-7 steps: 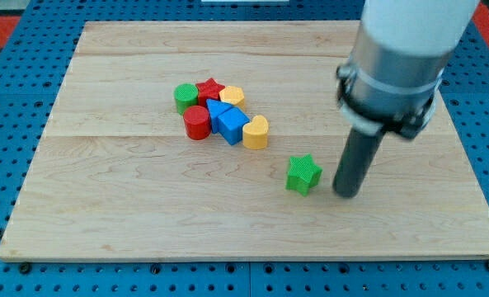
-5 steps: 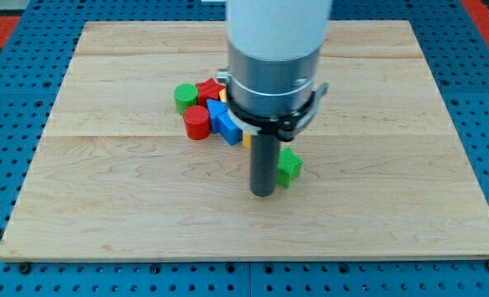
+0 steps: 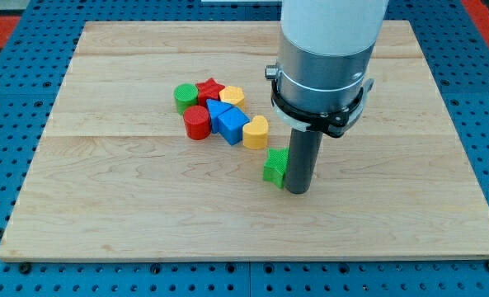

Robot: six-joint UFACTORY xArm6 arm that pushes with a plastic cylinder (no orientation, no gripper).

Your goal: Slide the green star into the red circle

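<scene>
The green star (image 3: 275, 167) lies on the wooden board (image 3: 129, 206) right of centre, partly hidden behind my rod. My tip (image 3: 297, 190) stands against the star's right side, touching it. The red circle (image 3: 197, 123) is a red cylinder at the lower left of a cluster up and to the left of the star. A yellow heart (image 3: 256, 132) lies between the star and that cluster.
The cluster also holds a green cylinder (image 3: 185, 97), a red star (image 3: 210, 89), a yellow block (image 3: 232, 96) and two blue blocks (image 3: 227, 120). The arm's wide grey and white body (image 3: 326, 58) hangs over the board's upper right.
My rod swung from the star's right across to its left and back to its right. The green star has shifted left and a little up, closer to the yellow heart.
</scene>
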